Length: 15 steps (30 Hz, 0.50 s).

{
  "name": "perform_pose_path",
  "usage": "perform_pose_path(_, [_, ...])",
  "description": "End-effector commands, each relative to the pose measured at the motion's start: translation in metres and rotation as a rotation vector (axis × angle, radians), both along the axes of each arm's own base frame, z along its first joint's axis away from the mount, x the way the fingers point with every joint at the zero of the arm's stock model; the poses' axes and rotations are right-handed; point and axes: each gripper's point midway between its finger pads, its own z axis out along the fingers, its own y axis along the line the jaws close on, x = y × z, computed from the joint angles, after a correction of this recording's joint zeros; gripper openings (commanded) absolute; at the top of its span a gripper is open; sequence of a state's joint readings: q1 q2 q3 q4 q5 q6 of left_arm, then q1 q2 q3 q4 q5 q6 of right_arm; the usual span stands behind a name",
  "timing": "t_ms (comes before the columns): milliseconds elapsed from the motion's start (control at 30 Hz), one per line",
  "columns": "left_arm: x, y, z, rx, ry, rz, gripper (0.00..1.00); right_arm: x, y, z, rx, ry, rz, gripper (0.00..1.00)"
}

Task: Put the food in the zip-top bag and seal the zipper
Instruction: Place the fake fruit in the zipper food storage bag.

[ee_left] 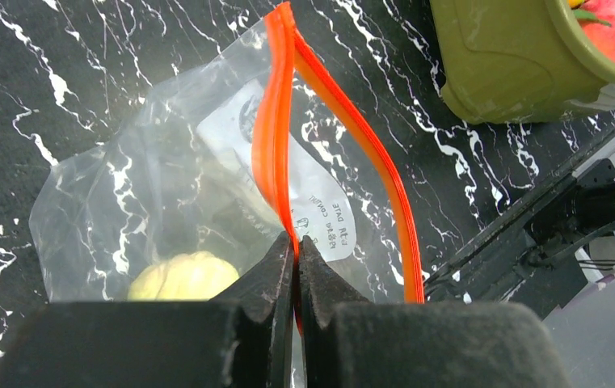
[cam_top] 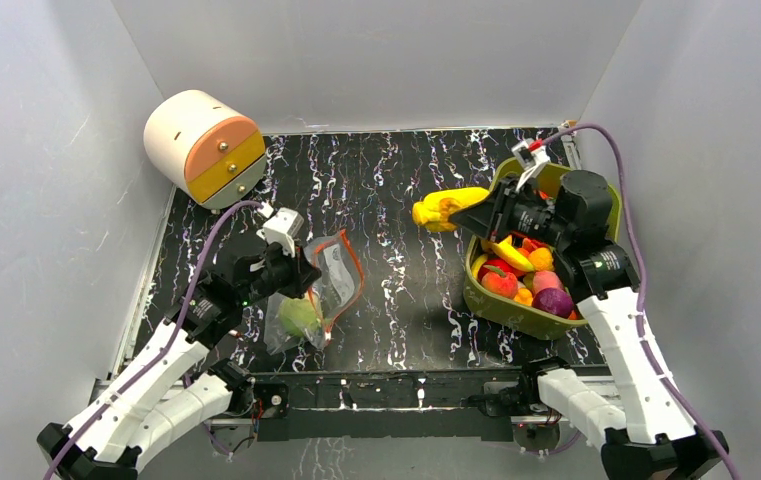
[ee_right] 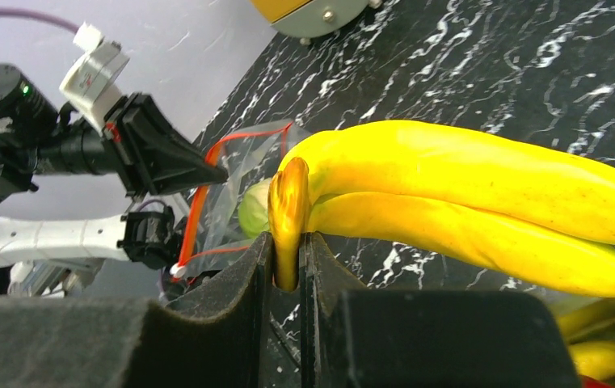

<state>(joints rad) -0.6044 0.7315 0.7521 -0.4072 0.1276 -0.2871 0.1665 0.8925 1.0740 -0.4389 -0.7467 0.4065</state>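
Item: zip-top bag (cam_top: pixel 334 272), on table (cam_top: pixel 396 200), green fruit (cam_top: pixel 298 317) inside; our left claw (ee_left: pixel 296 241) clenched on one zipper (ee_left: pixel 275 121) lip.
Item: bananas (ee_right: pixel 465 186), stem clenched in our right claw (ee_right: pixel 288 246), aloft near tub (cam_top: pixel 516 305).
Risk, we judge: long bunch snags the narrow mouth, pulling the lip free.

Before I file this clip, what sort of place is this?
Probably a lab robot-testing booth, not a kitchen: plain grey panels box in a black marbled table, two robot arms are bolted at its near edge, and the food is glossy toys in an olive tub.
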Motion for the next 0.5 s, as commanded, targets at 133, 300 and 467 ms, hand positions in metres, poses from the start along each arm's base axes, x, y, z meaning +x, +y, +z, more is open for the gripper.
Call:
perform_pose_path(133, [0.013,-0.007,0.038,-0.048,-0.1,-0.002,0.0,-0.02,0.044,0.026,0.004,-0.126,0.131,0.0])
perform_pose_path(300, [0.008,-0.008,0.038,-0.057,-0.097,-0.019,0.0,-0.043,0.075,0.024,-0.009,-0.145,0.29,0.0])
perform_pose_path(467, [0.006,-0.008,0.034,-0.051,-0.081,-0.027,0.0,-0.075,0.109,0.026,-0.024,-0.206,0.433,0.0])
